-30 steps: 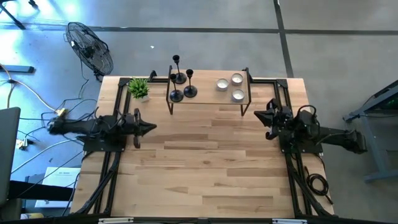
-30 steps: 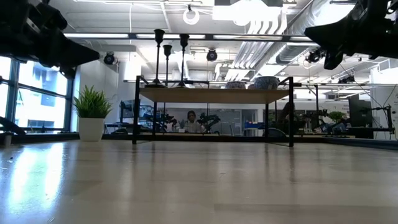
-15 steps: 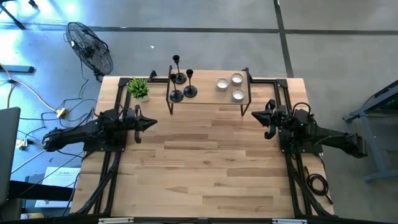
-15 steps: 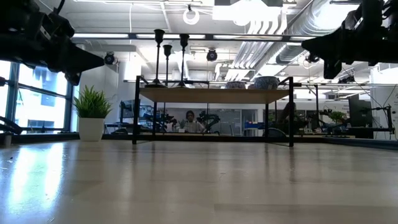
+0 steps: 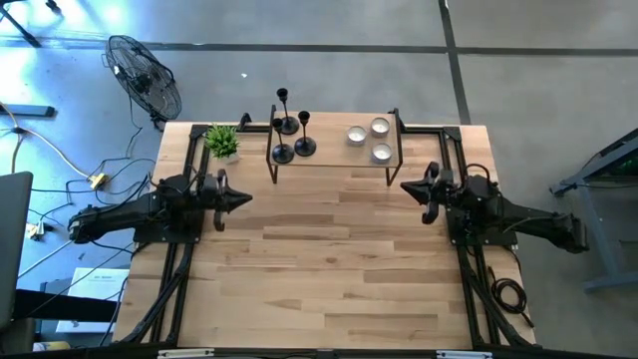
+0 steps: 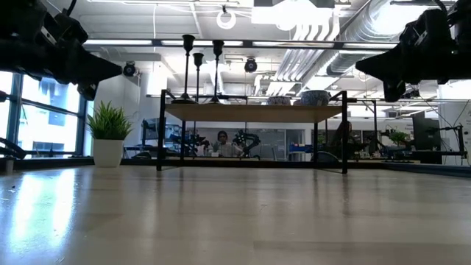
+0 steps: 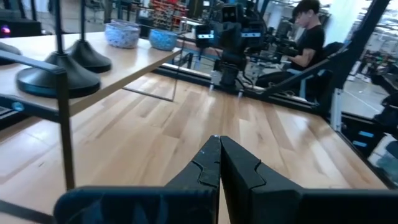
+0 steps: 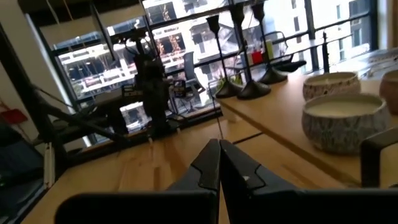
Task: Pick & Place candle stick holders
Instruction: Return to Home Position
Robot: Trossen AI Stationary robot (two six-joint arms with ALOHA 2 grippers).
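Three black candle stick holders [image 5: 288, 123] of differing heights stand by their round bases on a small raised shelf [image 5: 334, 162] at the table's far edge, on its left half. Three silvery-white tealight cups [image 5: 380, 127] sit on the shelf's right half. The holders also show in the low view [image 6: 197, 73], the left wrist view [image 7: 46, 78] and the right wrist view [image 8: 239, 50]. My left gripper [image 5: 247, 198] is shut and empty, left of the shelf and nearer than it. My right gripper [image 5: 403, 186] is shut and empty, just nearer than the shelf's right end.
A small potted plant [image 5: 223, 143] stands left of the shelf. Black frame rails [image 5: 454, 150] run along the table's sides. A fan [image 5: 145, 78] stands on the floor beyond the table. A person [image 7: 308, 31] sits in the room behind. Bare wood [image 5: 329, 259] lies between the arms.
My left gripper has moved a little toward the table's far edge. My right gripper has moved a little toward the table's left edge and has come down somewhat. Both stay shut. The holders and cups have not moved.
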